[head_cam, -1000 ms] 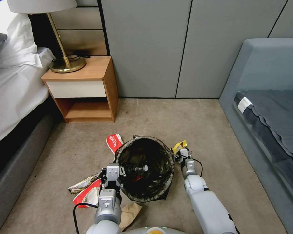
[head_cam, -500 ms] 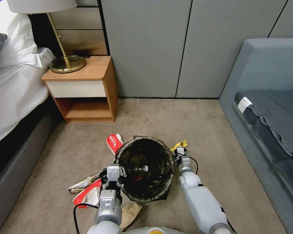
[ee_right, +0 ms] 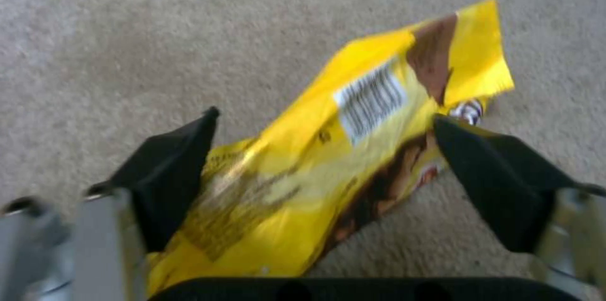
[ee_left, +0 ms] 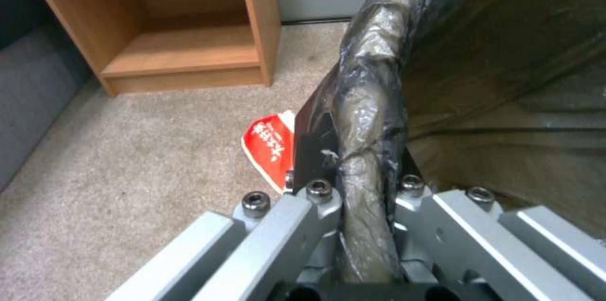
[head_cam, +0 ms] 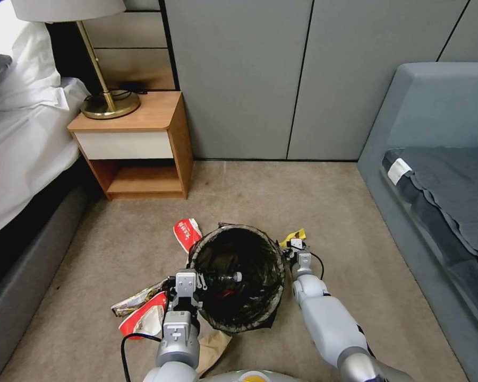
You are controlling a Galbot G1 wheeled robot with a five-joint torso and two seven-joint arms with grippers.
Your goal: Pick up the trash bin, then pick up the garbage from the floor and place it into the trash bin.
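With the left gripper (ee_left: 360,206) pinching the trash bin (head_cam: 238,276) by its liner-wrapped rim, the right gripper (ee_right: 325,182) spreads its fingers astride the yellow wrapper (ee_right: 353,149) on the floor (head_cam: 329,212), probably light, crinkly and slippery, best pinched mid-body.

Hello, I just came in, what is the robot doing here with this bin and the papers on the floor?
The robot is tidying litter from the carpet. Its left claw is shut on the rim of the trash bin, which has a dark liner and already holds a bottle. Its right claw is open around a yellow wrapper beside the bin, not yet gripping it. Red-and-white wrappers and a brown paper bag lie nearby.
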